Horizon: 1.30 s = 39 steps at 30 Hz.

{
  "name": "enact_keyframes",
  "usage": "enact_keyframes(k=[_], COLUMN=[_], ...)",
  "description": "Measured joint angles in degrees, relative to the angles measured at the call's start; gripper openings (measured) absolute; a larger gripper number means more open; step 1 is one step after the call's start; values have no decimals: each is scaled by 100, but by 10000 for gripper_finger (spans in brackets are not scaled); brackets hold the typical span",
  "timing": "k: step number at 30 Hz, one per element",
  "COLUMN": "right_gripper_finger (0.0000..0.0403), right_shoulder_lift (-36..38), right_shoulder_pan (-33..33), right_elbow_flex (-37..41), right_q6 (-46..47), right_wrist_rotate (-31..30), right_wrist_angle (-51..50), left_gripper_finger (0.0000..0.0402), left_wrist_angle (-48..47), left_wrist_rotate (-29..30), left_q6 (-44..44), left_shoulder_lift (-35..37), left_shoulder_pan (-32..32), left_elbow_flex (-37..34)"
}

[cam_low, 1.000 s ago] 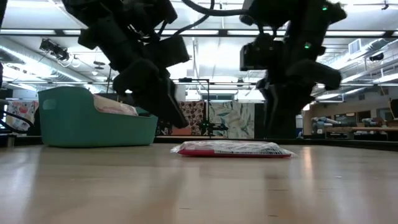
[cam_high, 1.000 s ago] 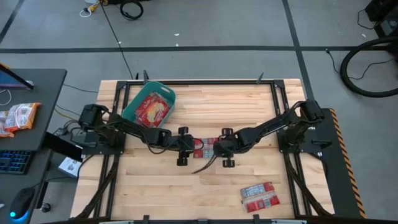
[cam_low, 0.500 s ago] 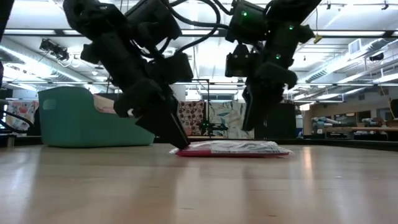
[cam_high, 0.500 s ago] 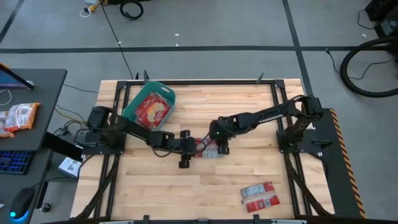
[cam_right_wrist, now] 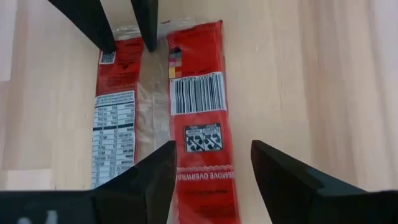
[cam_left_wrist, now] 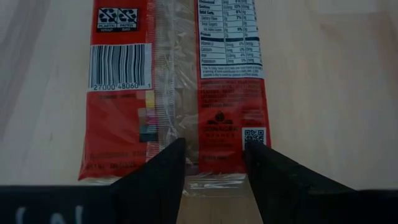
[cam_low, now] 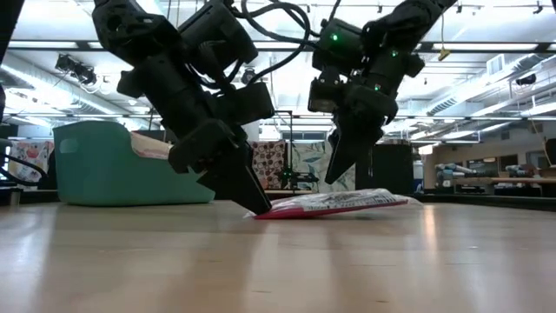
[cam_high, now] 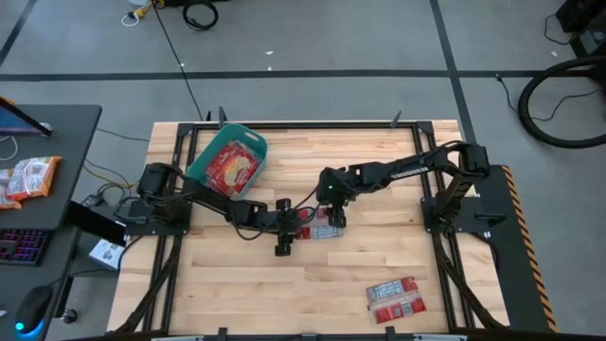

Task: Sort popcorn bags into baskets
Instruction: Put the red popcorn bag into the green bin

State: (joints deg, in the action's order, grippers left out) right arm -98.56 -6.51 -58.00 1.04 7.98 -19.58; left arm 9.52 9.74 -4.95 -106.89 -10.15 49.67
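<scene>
A red popcorn bag (cam_high: 320, 230) lies back side up at mid-table, also in the low view (cam_low: 334, 204). My left gripper (cam_high: 289, 230) is open at the bag's left end (cam_left_wrist: 214, 149). My right gripper (cam_high: 333, 213) hangs open above the bag's far side, clear of it (cam_right_wrist: 214, 149), nothing between its fingers. The teal basket (cam_high: 199, 166) stands at the far left with a red bag (cam_high: 230, 167) lying inside. My left gripper sets its two open fingertips (cam_right_wrist: 109, 43) down on the bag's left end (cam_left_wrist: 214, 168), one on each side of the middle seam. The fingers slant down from the table's left. That end stays on the table, and the bag's right end (cam_low: 391, 200) is tipped up a little.
One more red bag lies near the front right corner. A desk with a keyboard and an orange-white packet (cam_high: 28, 178) stands left of the table. The wood between basket and bags is bare.
My right gripper has swung off the bag's right end toward the table's far edge and turned. My left gripper has sunk onto the bag's left end. The bag, flat before, now has its right end tipped up while its left end stays down.
</scene>
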Motion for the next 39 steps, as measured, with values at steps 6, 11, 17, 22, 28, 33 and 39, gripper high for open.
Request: enact_keyframes(k=[6, 11, 17, 22, 28, 33, 39], right_gripper_finger=[207, 206, 205, 205, 205, 205, 205], right_shoulder_lift=[-269, -290, -267, -265, -263, -263, -337], right_shoulder_pan=[-175, 24, 950, 1738, 2580, 3165, 3524], right_elbow_flex=[124, 120, 117, 118, 122, 122, 286], right_q6=[129, -259, -769, -677, -376, -231, -232], right_wrist_rotate=[492, -106, -1576, -2773, -3502, -4136, -4245], right_wrist_angle=[299, 303, 239, 225, 198, 200, 3], left_gripper_finger=[172, 172, 172, 172, 172, 172, 172], left_wrist_angle=[11, -9, -14, -37, -35, -35, -35], left_wrist_rotate=[-1, 31, 21, 8, 2, 2, 3], left_q6=[3, -35, -22, -62, -190, -192, -190], left_shoulder_lift=[0, 0, 0, 0, 0, 0, 0], left_shoulder_pan=[-1, -4, 2, 2, 2, 2, 2], left_elbow_flex=[-7, -20, -22, -22, -24, -24, -26])
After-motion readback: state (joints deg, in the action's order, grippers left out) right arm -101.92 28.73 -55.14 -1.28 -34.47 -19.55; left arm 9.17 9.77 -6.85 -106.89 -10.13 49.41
